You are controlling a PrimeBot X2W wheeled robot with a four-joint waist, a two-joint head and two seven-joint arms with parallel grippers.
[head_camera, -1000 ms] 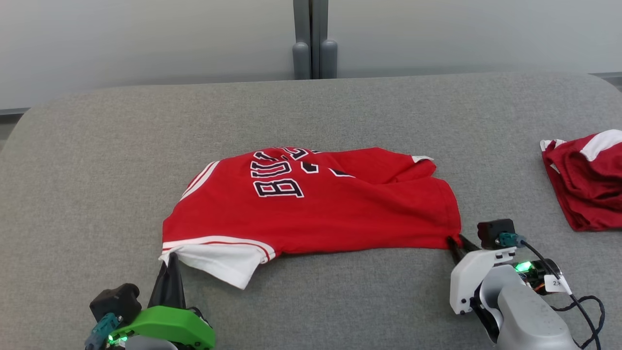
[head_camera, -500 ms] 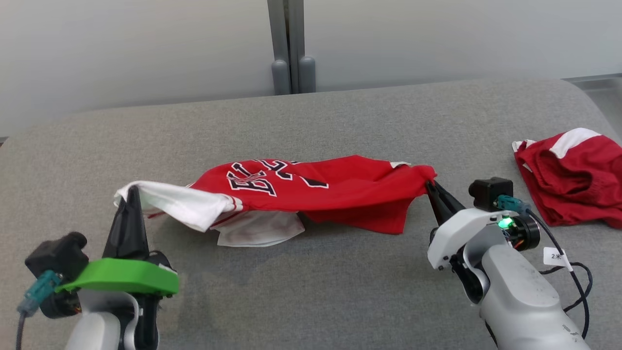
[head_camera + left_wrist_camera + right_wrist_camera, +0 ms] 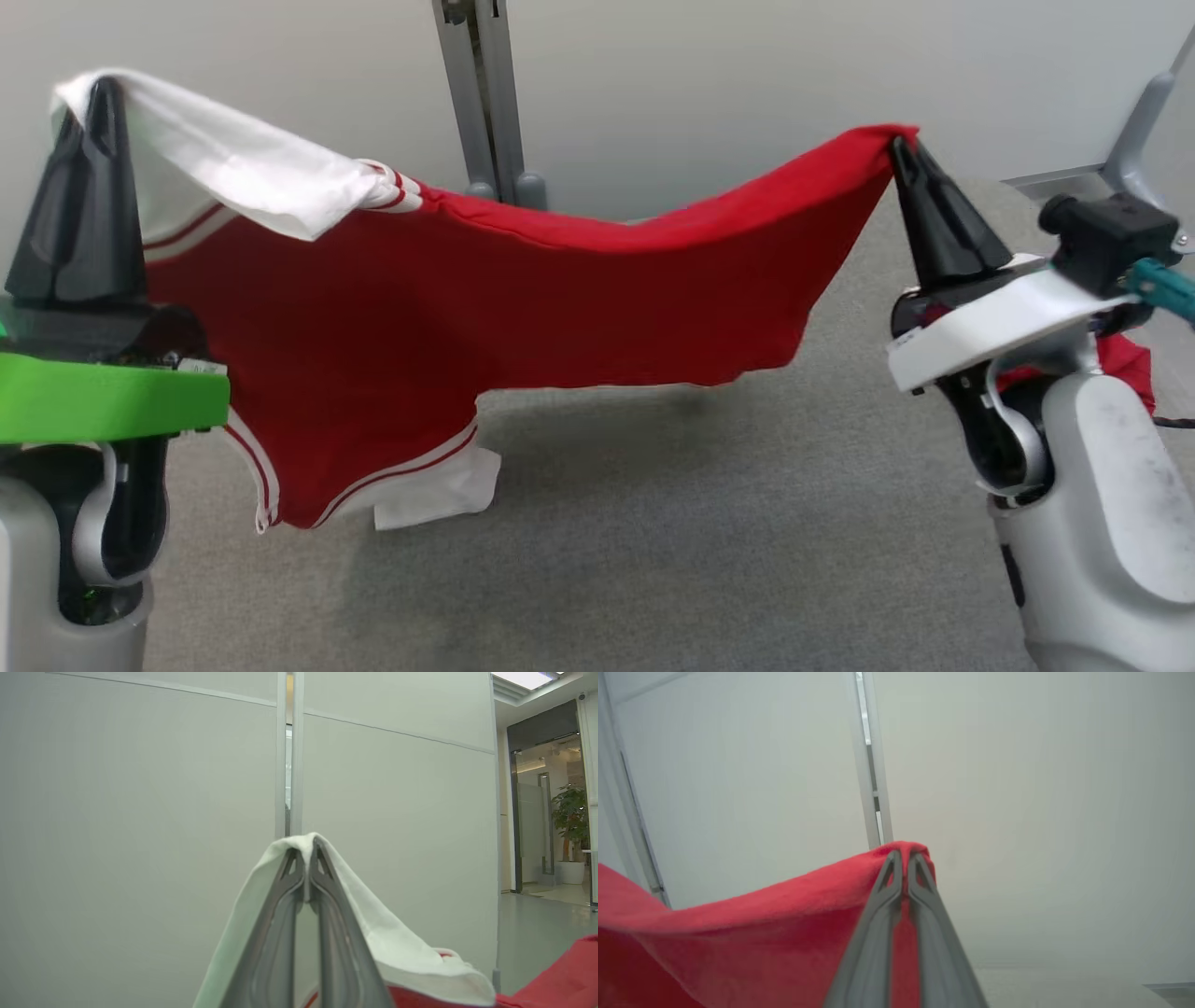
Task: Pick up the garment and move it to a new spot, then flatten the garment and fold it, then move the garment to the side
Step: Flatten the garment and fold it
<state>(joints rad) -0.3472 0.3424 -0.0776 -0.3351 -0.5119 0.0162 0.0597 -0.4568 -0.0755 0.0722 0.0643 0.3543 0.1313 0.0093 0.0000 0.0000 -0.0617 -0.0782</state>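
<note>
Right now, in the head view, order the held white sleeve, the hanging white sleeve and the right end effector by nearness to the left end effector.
1. Held white sleeve: pinched in the left end effector.
2. Hanging white sleeve: below, toward the middle.
3. Right end effector: far right.

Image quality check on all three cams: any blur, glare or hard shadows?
Head view: even light, soft shadow under the hanging garment on the grey surface, no glare. Left wrist view: sharp, ceiling light blown out top right. Right wrist view: soft throughout, garment edge and wall hazy.
</note>
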